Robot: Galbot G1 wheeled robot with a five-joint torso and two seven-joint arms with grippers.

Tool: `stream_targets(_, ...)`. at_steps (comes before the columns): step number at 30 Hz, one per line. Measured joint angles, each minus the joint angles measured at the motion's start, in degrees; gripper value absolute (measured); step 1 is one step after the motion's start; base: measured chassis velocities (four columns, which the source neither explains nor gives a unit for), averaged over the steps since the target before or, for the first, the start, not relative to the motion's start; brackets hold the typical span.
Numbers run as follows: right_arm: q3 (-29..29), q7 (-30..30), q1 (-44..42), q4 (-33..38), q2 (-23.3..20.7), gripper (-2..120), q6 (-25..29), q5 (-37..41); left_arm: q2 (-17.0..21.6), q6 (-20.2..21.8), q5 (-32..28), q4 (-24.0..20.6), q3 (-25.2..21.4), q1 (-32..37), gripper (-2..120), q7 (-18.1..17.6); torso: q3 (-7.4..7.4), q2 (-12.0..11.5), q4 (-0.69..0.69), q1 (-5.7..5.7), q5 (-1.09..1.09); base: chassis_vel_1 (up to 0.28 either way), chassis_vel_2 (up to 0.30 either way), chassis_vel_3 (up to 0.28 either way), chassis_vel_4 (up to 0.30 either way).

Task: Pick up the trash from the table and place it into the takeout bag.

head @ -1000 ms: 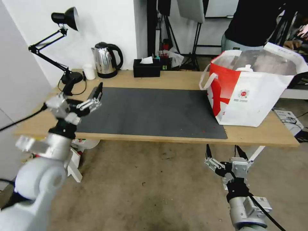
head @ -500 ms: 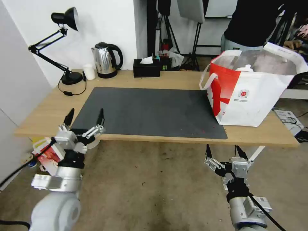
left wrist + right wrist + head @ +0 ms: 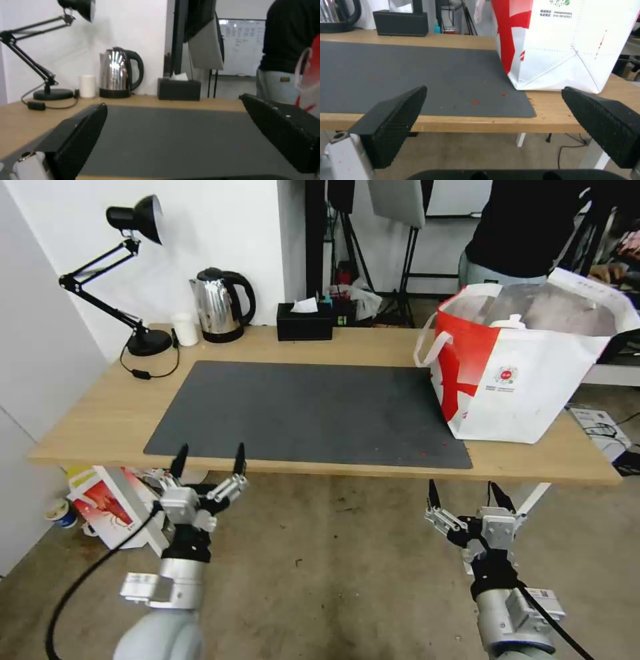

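- The left tool (image 3: pixel 208 460) hangs above the near edge of the long light-wood counter (image 3: pixel 100 413), its two black fingers (image 3: pixel 80 135) spread wide with nothing between them; the left wrist view looks level across the dark grey rectangular mat (image 3: pixel 307 410), which lies bare
- The right tool (image 3: pixel 465 497) sits low in front of the counter's right part, jaws likewise wide apart and holding nothing; its wrist view faces the mat's near right corner and the foot of the bag
- The large boxy white takeout bag with a red side panel and white loop handles (image 3: pixel 527 373) stands upright on the right end of the counter, its base overlapping the mat's right edge; it lies ahead and slightly right of the right tool, well apart from the left one, so the right arm is plainly the nearer
- A white rounded item (image 3: pixel 510 321) pokes up inside the bag's silvery mouth (likely one of the trash pieces, though I cannot tell which); by this the task looks finished or nearly so
- Along the back edge stand a black desk lamp (image 3: pixel 137 273), a small white cup (image 3: pixel 185 328), a steel kettle (image 3: pixel 220 305) and a black tissue box (image 3: pixel 305 321); a red-and-white carton (image 3: pixel 110 507) lies on the floor under the left end; nothing stands between either tool and the bag save the counter edge itself
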Motion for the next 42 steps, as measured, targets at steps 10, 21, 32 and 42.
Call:
stream_targets(10, 0.0, 0.0, 0.0, 0.0, 0.0, 100, 0.0, 0.0, 0.8, -1.1, 1.4, 3.0, 1.3, 1.3, 100, 0.2, 0.00, 0.0, 0.00, 0.00, -0.01, 0.000, 0.000, 0.000, 0.000)
stream_targets(21, 0.0, 0.0, 0.0, 0.0, 0.0, 100, 0.0, 0.0, 0.5, -3.4, 2.1, 5.7, 1.5, 1.8, 100, 0.3, 0.00, 0.0, 0.00, 0.00, 0.00, 0.000, 0.000, 0.000, 0.000)
stream_targets(32, 0.0, 0.0, 0.0, 0.0, 0.0, 100, 0.0, 0.0, 0.2, -3.9, 2.2, 5.8, 1.3, 0.7, 100, 0.7, 0.00, 0.0, 0.00, 0.00, -0.01, 0.000, 0.000, 0.000, 0.000)
stream_targets(42, 0.0, 0.0, 0.0, 0.0, 0.0, 100, 0.0, 0.0, 0.4, -3.1, 1.4, 4.8, 0.7, -0.3, 100, 0.9, 0.00, 0.0, 0.00, 0.00, 0.00, 0.000, 0.000, 0.000, 0.000)
